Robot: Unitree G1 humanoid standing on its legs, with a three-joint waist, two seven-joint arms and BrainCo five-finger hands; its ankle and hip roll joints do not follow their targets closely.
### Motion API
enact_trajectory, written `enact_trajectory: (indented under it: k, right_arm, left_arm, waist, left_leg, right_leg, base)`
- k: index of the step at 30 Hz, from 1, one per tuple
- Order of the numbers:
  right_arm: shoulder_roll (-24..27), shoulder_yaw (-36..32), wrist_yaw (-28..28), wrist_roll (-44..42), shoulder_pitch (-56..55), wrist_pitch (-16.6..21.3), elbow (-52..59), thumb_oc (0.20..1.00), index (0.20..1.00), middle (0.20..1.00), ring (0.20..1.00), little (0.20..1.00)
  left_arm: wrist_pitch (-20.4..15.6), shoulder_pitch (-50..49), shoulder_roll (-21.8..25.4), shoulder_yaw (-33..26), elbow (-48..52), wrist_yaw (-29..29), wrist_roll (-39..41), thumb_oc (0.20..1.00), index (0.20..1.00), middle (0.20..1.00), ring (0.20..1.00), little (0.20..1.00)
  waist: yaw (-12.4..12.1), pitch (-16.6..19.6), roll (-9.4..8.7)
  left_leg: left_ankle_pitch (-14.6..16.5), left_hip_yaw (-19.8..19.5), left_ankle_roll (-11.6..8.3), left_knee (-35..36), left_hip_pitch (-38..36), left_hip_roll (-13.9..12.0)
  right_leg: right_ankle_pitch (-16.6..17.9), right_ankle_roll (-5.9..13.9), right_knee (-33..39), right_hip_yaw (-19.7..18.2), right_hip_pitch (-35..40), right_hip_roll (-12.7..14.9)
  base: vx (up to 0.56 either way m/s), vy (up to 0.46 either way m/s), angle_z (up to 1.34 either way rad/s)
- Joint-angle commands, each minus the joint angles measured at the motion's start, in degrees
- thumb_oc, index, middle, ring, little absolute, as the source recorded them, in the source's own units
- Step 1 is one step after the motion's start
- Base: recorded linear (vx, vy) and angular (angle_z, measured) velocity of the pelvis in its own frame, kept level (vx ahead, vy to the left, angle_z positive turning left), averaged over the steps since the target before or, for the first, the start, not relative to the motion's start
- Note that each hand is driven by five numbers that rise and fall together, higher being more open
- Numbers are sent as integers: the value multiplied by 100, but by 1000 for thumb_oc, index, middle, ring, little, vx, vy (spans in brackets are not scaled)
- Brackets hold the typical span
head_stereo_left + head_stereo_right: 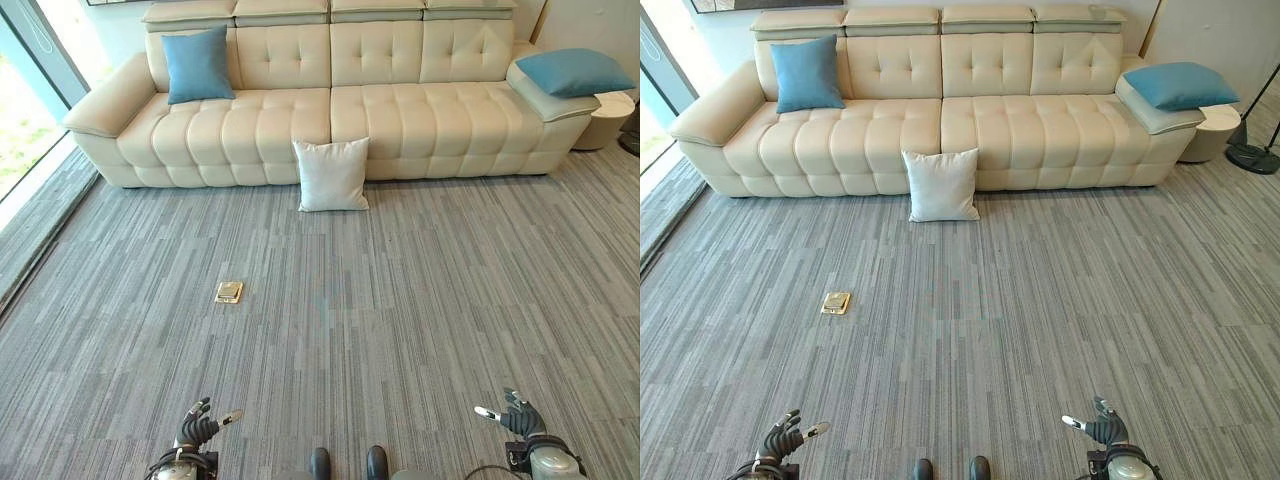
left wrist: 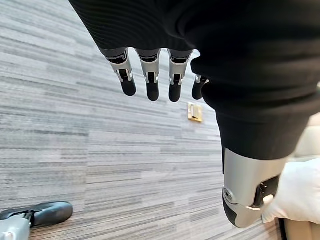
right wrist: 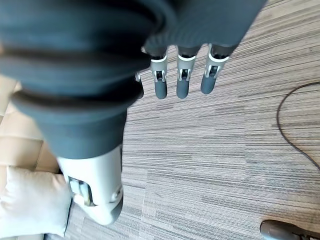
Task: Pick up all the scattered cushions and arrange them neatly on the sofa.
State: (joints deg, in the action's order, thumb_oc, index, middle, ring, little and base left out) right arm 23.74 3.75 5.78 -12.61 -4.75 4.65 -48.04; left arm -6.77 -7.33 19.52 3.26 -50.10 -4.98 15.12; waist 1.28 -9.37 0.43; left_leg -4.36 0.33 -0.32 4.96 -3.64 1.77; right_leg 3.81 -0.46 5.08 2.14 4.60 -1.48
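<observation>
A white cushion point(image 1: 332, 175) stands on the grey carpet, leaning against the front of the cream sofa point(image 1: 400, 120) near its middle. A blue cushion point(image 1: 197, 64) rests upright against the sofa's back at the left end. Another blue cushion point(image 1: 574, 71) lies flat on the right armrest. My left hand point(image 1: 197, 428) and right hand point(image 1: 520, 418) hang low at the near edge of the carpet, far from the sofa, both open and holding nothing. The left hand's straight fingers point(image 2: 150, 80) and the right hand's fingers point(image 3: 182, 82) point over bare carpet.
A small brass floor socket plate point(image 1: 229, 292) sits in the carpet left of centre. A glass wall point(image 1: 25, 110) runs along the left side. A round side table point(image 1: 606, 118) stands beside the sofa's right end, with a lamp base point(image 1: 1252, 158) near it.
</observation>
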Motion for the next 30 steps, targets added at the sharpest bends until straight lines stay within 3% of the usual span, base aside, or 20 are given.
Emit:
enact_trajectory:
  k: [1,10,20,23,24,26,27,29,30]
  right_arm:
    - [141,-142,129,-260,225,198,138,1000,1000,1000,1000,1000]
    - [157,-189,169,-242,194,236,286,1000,1000,1000,1000,1000]
    - [139,-65,209,-126,337,194,719,1000,1000,1000,1000,1000]
    - [120,-31,191,-128,404,184,800,1000,1000,1000,1000,1000]
    - [80,7,193,-127,465,170,809,1000,1000,1000,1000,1000]
    - [66,43,177,-118,527,168,790,1000,1000,1000,1000,1000]
    - [50,113,194,-68,631,144,796,1000,1000,1000,1000,1000]
    - [40,119,199,-57,654,154,792,1000,1000,1000,1000,1000]
    - [30,146,187,-65,681,140,784,1000,1000,1000,1000,1000]
  left_arm:
    - [-101,283,33,39,-126,-42,50,1000,1000,1000,1000,1000]
    - [-96,207,40,61,103,-11,17,1000,1000,1000,1000,1000]
    - [-225,36,228,-352,875,-217,365,1000,1000,1000,1000,1000]
    - [-235,52,265,-447,948,-221,538,1000,1000,1000,1000,1000]
    - [-239,87,284,-463,1018,-259,596,1000,1000,1000,1000,1000]
    - [-239,139,308,-471,1044,-274,604,1000,1000,1000,1000,1000]
    - [-228,224,350,-462,1136,-325,582,1000,1000,1000,1000,1000]
    - [-233,269,368,-448,1121,-340,551,1000,1000,1000,1000,1000]
    - [-240,297,340,-393,1103,-329,531,1000,1000,1000,1000,1000]
  waist:
    - [72,-10,-154]
    - [44,-11,-207]
    - [-137,-38,-368]
    - [-213,-54,-403]
    - [-257,-110,-406]
    - [-256,-177,-403]
    - [-210,-342,-364]
    - [-192,-414,-324]
    - [-149,-475,-265]
  left_leg:
    - [497,-41,-127,-156,121,53]
    - [620,44,-99,-324,199,66]
    - [917,304,31,-798,680,73]
    - [1094,327,120,-1044,787,122]
    - [1205,274,212,-1197,828,166]
    - [1274,244,268,-1221,811,199]
    - [1357,198,376,-1311,775,228]
    - [1409,179,407,-1369,753,219]
    - [1507,90,434,-1345,526,249]
  right_leg:
    - [-538,416,-186,-116,-9,98]
    - [-496,455,-77,-55,33,118]
    - [-533,588,-262,-255,-249,264]
    - [-666,656,-642,-310,-390,362]
    - [-734,726,-1206,-294,-633,406]
    - [-677,808,-1590,-312,-860,421]
    - [-402,938,-2402,-327,-1278,472]
    - [-348,954,-2773,-324,-1489,464]
    - [-372,833,-2923,-232,-1786,414]
  base:
    - [-18,-8,7]
    - [43,13,8]
    - [34,87,-14]
    - [95,161,-29]
    - [59,131,-16]
    - [45,135,-2]
    - [44,139,0]
    - [124,120,-3]
    - [273,81,10]
